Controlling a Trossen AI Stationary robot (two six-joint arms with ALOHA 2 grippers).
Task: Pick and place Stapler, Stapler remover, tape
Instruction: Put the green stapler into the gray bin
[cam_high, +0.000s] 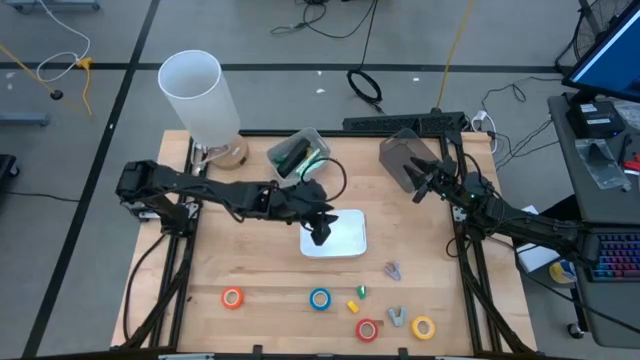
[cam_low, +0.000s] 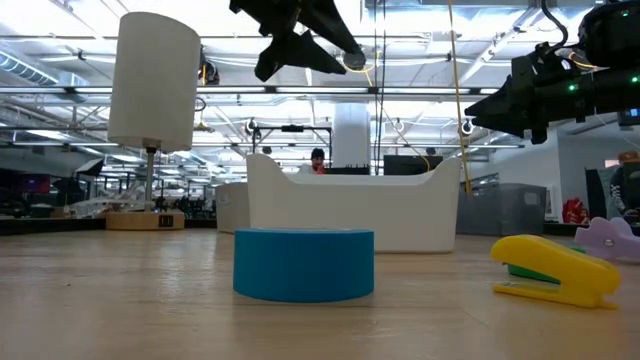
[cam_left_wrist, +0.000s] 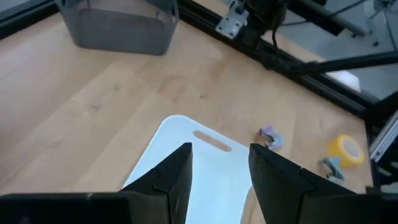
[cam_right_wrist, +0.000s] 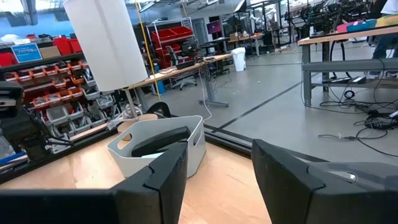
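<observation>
Nearest bench (cam_high: 260, 270) edge: orange tape (cam_high: 232, 297), blue tape (cam_high: 320, 298), red tape (cam_high: 367, 329), yellow tape (cam_high: 423, 327), yellow stapler (cam_low: 555, 269). Mid-bench: white tray (cam_high: 347, 237); my left claw (cam_high: 319, 232) above it, parted, empty. Far right: my right claw (cam_high: 424, 187), parted, empty.

The scene is evenly and brightly lit from overhead; rows of ceiling lights are seen in the low view. A soft shadow is cast on the white tray (cam_high: 345, 240) beside the left gripper (cam_high: 319, 238). The blue tape roll (cam_low: 304, 264) is rendered slightly soft. Backgrounds are mildly blurred.
</observation>
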